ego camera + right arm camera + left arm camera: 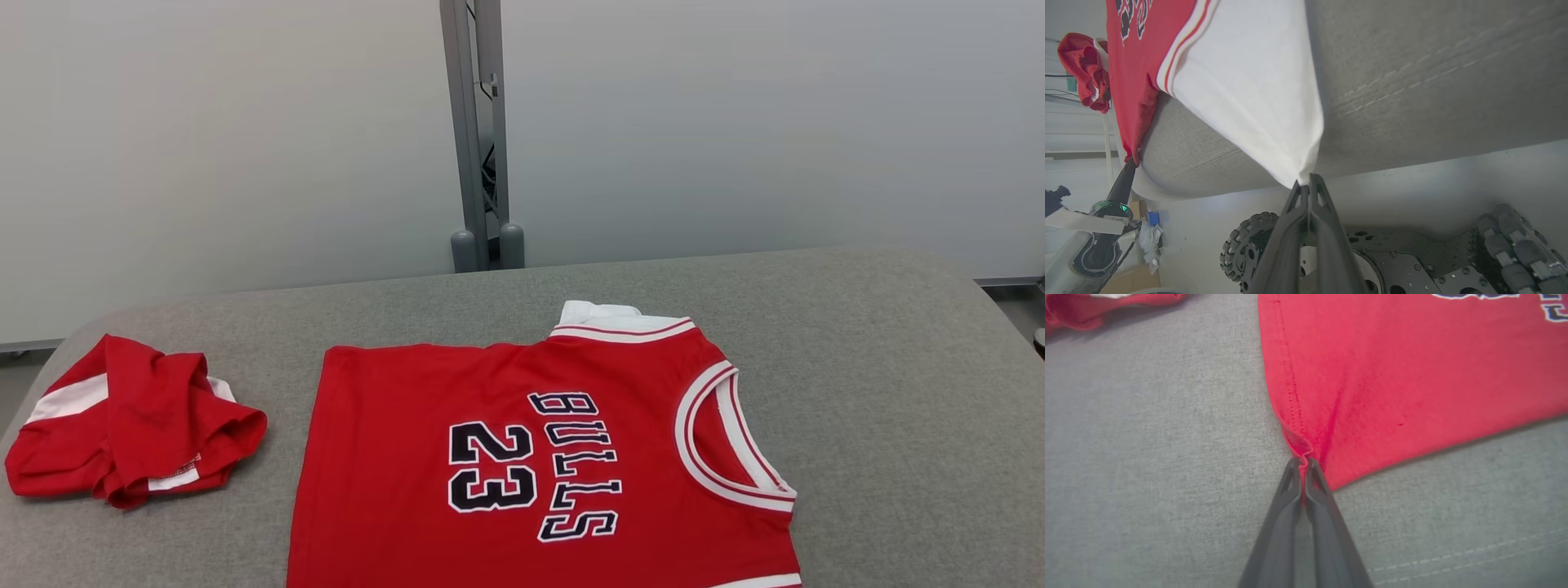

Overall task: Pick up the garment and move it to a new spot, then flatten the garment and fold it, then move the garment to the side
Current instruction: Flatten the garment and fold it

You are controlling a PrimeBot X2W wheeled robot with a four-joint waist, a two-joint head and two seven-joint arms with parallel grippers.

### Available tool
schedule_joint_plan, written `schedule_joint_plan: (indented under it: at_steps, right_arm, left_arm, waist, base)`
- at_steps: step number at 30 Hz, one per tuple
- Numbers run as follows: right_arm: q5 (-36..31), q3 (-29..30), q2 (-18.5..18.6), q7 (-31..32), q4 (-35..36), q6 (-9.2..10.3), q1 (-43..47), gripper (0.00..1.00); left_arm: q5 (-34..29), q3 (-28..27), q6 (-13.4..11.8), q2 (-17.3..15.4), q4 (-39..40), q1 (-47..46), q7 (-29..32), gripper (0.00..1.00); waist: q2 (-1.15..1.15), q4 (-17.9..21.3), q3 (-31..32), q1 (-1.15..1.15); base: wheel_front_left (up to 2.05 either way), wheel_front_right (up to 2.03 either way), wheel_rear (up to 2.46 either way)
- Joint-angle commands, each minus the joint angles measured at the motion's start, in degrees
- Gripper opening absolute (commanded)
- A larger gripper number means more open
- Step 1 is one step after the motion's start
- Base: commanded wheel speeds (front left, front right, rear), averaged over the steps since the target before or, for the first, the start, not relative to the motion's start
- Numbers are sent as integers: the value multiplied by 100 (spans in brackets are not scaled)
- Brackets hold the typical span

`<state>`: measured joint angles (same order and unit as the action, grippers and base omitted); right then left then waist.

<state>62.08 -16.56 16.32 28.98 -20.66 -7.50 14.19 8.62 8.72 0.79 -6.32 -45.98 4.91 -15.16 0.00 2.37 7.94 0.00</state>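
The garment [392,490] is a red jersey with "BULLS 23" on it and white trim, lying spread flat on the grey table [857,367]. In the left wrist view my left gripper [1302,461] is shut on a red hem corner of the garment [1392,375], low over the table. In the right wrist view my right gripper [1306,179] is shut on a corner of the garment's white fabric [1249,90], pulled taut just past the table's near edge. That view also has the left gripper's dark fingers [1122,183] at the red corner.
A second, crumpled red and white garment [131,425] lies at the table's left end. A grey metal post [478,122] stands behind the table against pale wall panels. The robot's wheeled base [1241,249] sits below the table's edge.
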Motion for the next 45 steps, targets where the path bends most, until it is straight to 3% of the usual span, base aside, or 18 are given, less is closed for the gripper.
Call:
schedule_joint_plan:
  at_steps: [1,10,26,45]
  right_arm:
    - [-62,57,3,72,44,2,101,0]
    - [-369,492,-184,457,418,2,326,0]
    - [-495,1405,-650,457,1085,2,44,0]
    - [-639,1491,-643,-33,1408,2,-660,0]
  left_arm:
    - [-27,4,20,-57,-22,130,10,0]
    - [-76,11,2,-47,92,273,10,0]
    - [-163,-211,20,-83,669,29,8,0]
    - [-70,-429,-261,115,1048,-339,4,0]
  waist:
    - [0,10,7,0]
    - [0,9,87,0]
    - [0,-28,105,0]
    - [0,-66,-34,0]
  base:
    - [0,0,0]
    - [0,0,0]
    - [0,0,0]
    - [0,0,0]
